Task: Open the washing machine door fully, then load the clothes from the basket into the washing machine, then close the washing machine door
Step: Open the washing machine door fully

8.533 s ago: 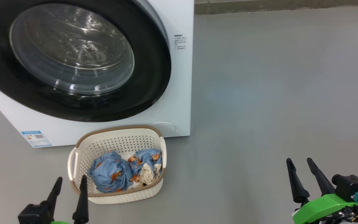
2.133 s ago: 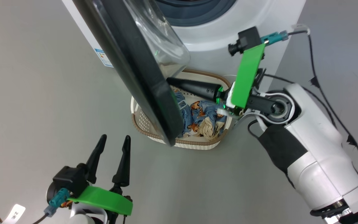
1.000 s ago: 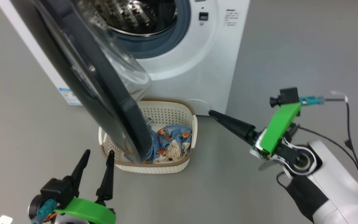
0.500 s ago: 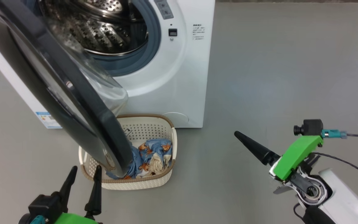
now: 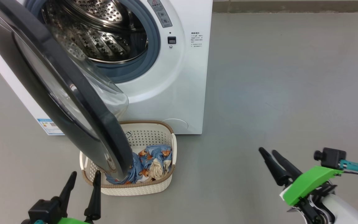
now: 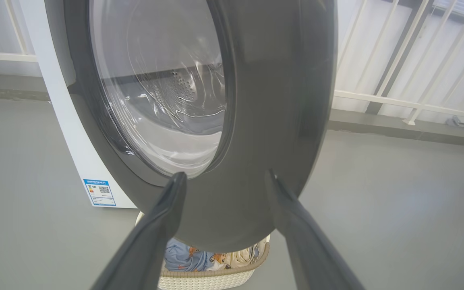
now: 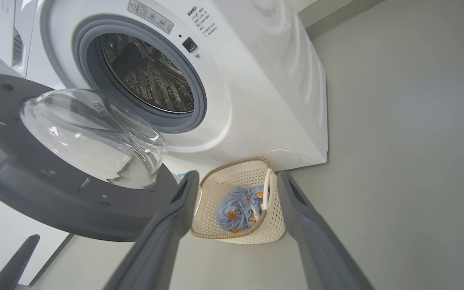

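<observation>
Black-ringed washing machine door [image 5: 104, 124] stands half open above the basket [image 5: 141, 189], where the clothes [image 5: 154, 157] lie. Since half a second ago the right gripper [image 5: 267, 150], fingers apart and empty, has dropped to the lower right; the left gripper [image 5: 85, 172] gapes beside the basket. Left wrist view faces the door's outside and a blue label [image 6: 99, 192], QR code visible, print unreadable; right wrist view shows its bulging inside.

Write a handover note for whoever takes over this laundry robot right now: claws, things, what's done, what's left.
Left claw: open, empty, low by the basket.
Right claw: open, empty, above bare floor.
Washing machine door: partly open, overhanging the basket, which stands before the washing machine.
Clothes: in the basket.
Done: door unlatched and swung out. Left: open it fully, load clothes, close door.
</observation>
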